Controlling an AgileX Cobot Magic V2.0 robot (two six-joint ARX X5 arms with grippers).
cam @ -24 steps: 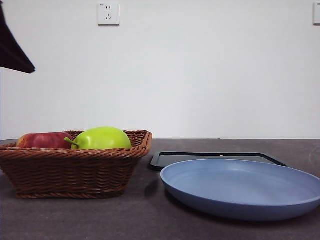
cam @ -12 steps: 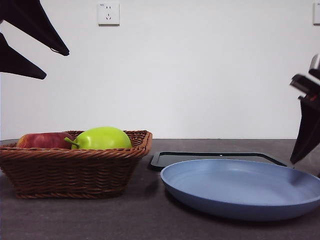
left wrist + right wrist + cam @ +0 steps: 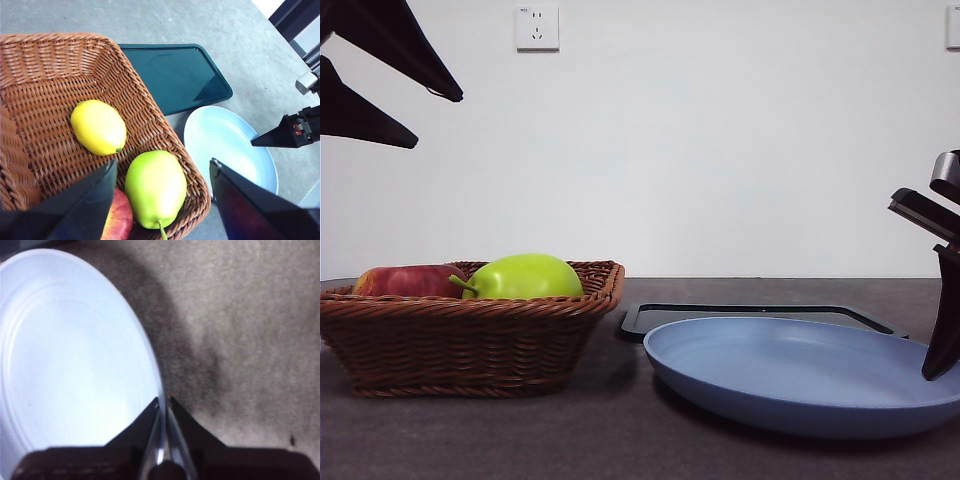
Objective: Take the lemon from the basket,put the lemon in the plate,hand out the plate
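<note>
**Yellow lemon waits while the plate is already pinched**

Wicker basket (image 3: 60, 65) holds the lemon (image 3: 98, 127) beside a green fruit (image 3: 155, 187) and a red apple (image 3: 119, 220); the left gripper (image 3: 162, 192) hangs above it, jaws spread wide; the right gripper (image 3: 163, 402) is clamped on the blue plate (image 3: 70, 365) at its rim; lifting it now risks presenting an empty plate; the neighbouring fruit could also crowd the grasp.
</note>
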